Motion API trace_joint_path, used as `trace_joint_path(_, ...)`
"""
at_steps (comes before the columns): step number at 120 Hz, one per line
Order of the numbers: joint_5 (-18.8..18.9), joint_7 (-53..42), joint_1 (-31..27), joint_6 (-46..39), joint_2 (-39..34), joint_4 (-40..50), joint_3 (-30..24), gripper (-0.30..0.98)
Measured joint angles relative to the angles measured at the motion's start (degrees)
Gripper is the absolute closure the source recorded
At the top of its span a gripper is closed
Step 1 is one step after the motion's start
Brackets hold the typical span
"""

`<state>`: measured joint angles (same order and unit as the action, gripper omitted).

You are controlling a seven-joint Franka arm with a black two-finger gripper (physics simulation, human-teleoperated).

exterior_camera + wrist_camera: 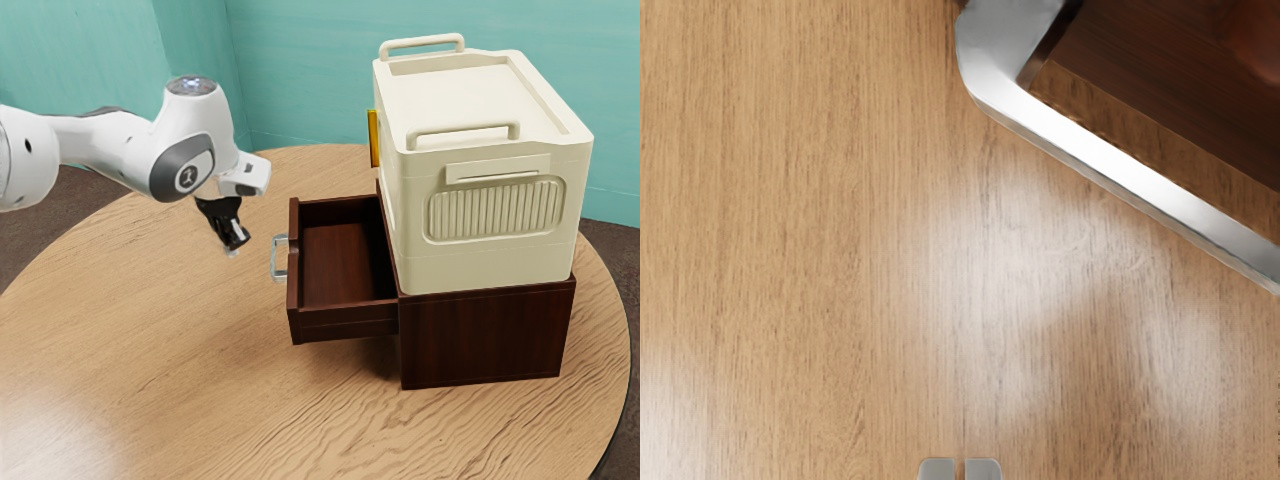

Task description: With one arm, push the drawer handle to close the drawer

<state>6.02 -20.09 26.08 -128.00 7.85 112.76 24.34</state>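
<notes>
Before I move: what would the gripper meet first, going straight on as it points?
Most likely the tabletop below. The handle looks just off the gripper's line, though depth makes that clearance hard to judge.

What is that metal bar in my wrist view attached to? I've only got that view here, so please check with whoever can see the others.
Observer: It's the handle on the front of a dark wooden drawer.
Operator: Is the drawer open or shut?
Observer: Open; it sticks well out of its cabinet toward the exterior view's left.
Operator: Am I touching the handle?
Observer: No, the gripper hangs on the exterior view's left of it, with a gap between them.
</notes>
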Motion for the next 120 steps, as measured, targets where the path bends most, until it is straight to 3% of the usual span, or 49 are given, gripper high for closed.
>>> trace_joint_path(68,0.07,-1.14,2.69,-10.28,4.49,0.62,-0.13,0.79)
trace_joint_path(120,0.26,-1.61,2.85,-19.17,5.64,0.67,-3.53,0.79)
